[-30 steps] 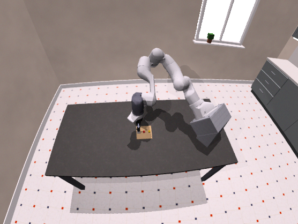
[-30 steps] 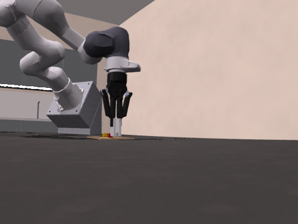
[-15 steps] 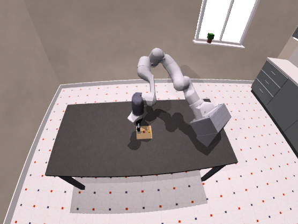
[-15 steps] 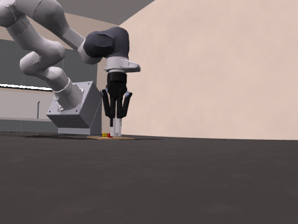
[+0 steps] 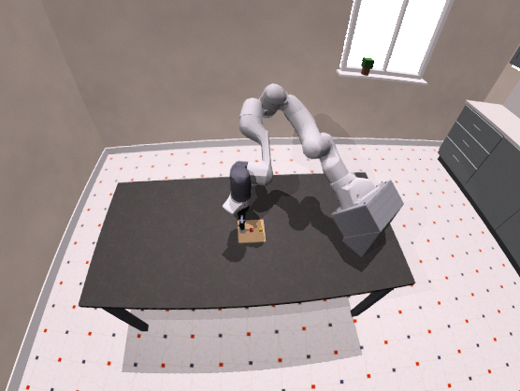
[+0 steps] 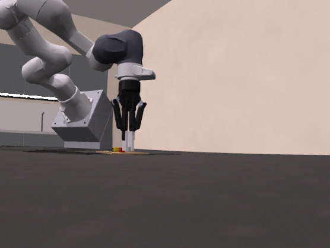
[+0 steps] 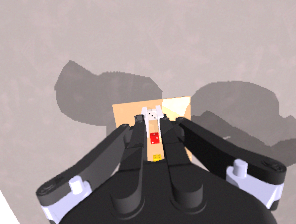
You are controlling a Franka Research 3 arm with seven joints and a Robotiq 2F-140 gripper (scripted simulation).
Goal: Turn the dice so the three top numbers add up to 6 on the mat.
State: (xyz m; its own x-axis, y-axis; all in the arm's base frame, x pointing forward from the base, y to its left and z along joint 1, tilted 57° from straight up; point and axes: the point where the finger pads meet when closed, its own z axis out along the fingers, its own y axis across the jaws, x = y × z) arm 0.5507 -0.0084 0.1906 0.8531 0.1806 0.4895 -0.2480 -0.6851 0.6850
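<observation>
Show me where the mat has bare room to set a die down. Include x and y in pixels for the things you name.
Bare: the strip of mat (image 5: 252,238) (image 7: 121,113) along its edge farthest from the arm's wall side. Crowded: the row of gripper (image 5: 241,226) (image 6: 128,148) (image 7: 152,114), red die (image 5: 251,230) (image 7: 154,138) and yellow die (image 5: 260,229) (image 7: 157,157).

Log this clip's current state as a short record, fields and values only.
gripper: shut on the white die, pointing down
white die: between the fingertips, low over or on the mat
red die: on the mat, ungripped
yellow die: beyond red from white
mat: on the table
top sum: cannot tell
</observation>
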